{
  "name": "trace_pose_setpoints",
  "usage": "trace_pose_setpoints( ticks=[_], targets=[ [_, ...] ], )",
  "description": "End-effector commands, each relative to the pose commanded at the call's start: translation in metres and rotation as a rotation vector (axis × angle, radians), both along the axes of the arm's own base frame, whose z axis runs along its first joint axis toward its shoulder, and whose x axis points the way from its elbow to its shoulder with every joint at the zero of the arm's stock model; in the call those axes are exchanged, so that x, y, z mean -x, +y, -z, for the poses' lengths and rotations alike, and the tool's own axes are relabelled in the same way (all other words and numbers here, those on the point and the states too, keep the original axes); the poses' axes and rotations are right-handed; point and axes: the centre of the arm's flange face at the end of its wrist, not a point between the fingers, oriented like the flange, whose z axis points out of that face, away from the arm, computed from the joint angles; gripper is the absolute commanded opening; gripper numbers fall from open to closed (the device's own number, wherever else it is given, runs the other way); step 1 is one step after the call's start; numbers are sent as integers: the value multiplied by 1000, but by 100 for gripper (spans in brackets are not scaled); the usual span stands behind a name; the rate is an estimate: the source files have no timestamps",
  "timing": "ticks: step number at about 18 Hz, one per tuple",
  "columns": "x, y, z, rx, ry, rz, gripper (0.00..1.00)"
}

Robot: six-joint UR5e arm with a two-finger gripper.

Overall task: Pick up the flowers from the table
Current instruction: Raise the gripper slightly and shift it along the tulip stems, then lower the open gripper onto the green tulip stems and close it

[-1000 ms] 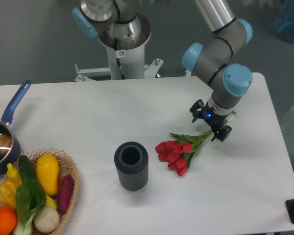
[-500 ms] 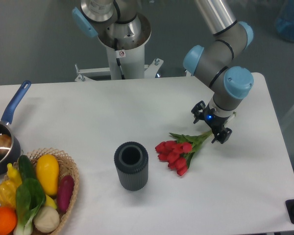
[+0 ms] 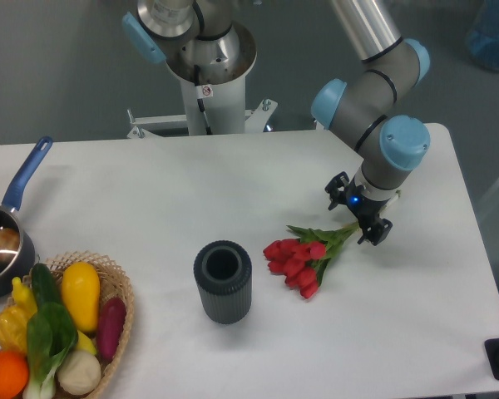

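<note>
The flowers (image 3: pixel 302 259) lay flat on the table (image 3: pixel 150 191), right of centre, red heads pointing toward the lower left and green stems running up and to the right. The gripper (image 3: pixel 359 214) sat low at the stem ends, its dark fingers on either side of the stems; whether they pressed on the stems or stood just apart could not be told from this view (the wrist hid much of the gap). Just to the left of the tulip heads stood a dark ribbed vase (image 3: pixel 223 281), upright and open at the top, near the blooms but not touching them. Well apart, at the table's lower left corner, a wicker basket (image 3: pixel 121 293) held colourful produce, and beside it at the left edge rested a pot with a blue handle (image 3: pixel 7 235). The arm's white base (image 3: pixel 206 79) rose behind the far edge
</note>
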Motion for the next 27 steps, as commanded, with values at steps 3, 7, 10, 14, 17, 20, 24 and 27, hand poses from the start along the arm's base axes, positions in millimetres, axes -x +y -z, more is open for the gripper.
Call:
trace_pose_setpoints(
  ticks=[3,7,10,14,17,20,24,27],
  targets=[
    [1,-1,1,0,-1,0,94],
    [1,-2,1,0,-1,-2,90],
    [2,-4,2,1,-4,-6,88],
    [4,-7,3,2,-6,-14,80],
    [4,-7,4,3,-7,-17,66],
    [5,-7,2,1,-4,-23,62],
    [4,-5,2,1,-4,-25,39],
    [4,-5,1,1,-3,-25,39]
  ],
)
